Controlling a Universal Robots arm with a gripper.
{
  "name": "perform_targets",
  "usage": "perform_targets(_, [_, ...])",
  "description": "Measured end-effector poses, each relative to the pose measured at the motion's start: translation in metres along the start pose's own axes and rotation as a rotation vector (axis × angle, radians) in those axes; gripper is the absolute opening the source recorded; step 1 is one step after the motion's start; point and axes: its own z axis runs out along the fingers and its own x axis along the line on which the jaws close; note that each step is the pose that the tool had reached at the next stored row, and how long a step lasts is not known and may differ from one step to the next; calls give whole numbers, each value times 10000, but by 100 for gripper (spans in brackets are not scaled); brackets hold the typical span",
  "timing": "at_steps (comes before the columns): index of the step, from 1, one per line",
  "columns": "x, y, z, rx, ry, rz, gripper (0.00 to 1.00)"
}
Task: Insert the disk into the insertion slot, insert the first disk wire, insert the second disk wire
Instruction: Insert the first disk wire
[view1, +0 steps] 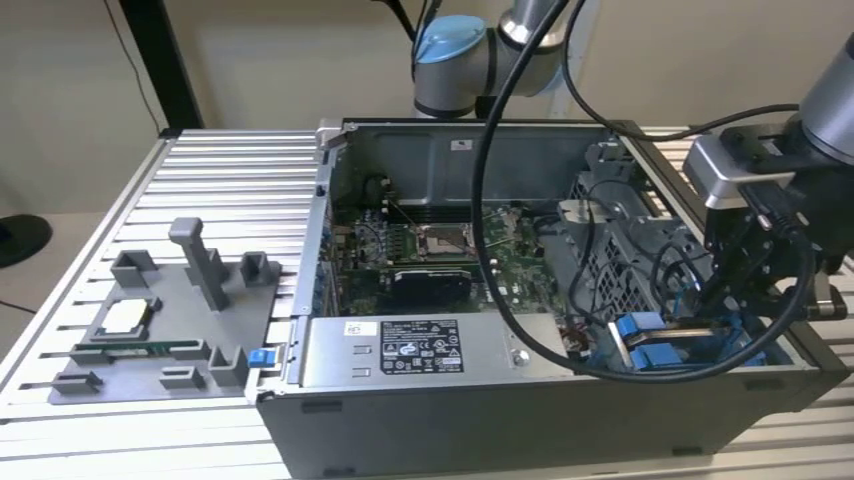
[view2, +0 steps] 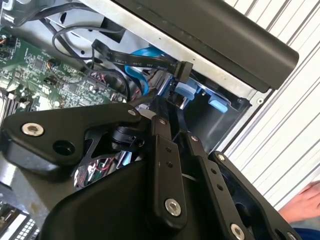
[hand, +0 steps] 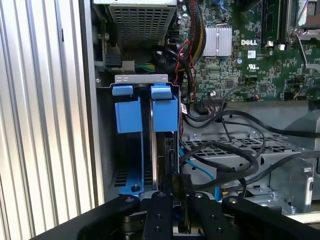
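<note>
One pincer (hand: 179, 196), pressed together beside the disk (hand: 167, 150), which stands edge-on. Disk lodged in the insertion slot (hand: 134, 176) between blue rails; depth of seating unclear. Black cables (hand: 235, 150), loose just beside the slot, judged unplugged. Motherboard (hand: 240, 75) beyond. Progress: disk already in the slot, wire work under way.

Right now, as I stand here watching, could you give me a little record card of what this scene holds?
Setting: open computer case on a ribbed metal table
Arm: reaches into the case at the exterior view's right
Gripper: low inside, right by the insertion slot
Disk: on edge in the slot, apparently already in
Wiring: black flat cable just ahead of the gripper
Aside: grey parts tray at the exterior view's left
Person: a hand near the table
</note>
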Motion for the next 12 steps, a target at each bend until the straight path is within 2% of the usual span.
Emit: perform_targets(12, [-19, -3, 41, 1, -1, 4, 0])
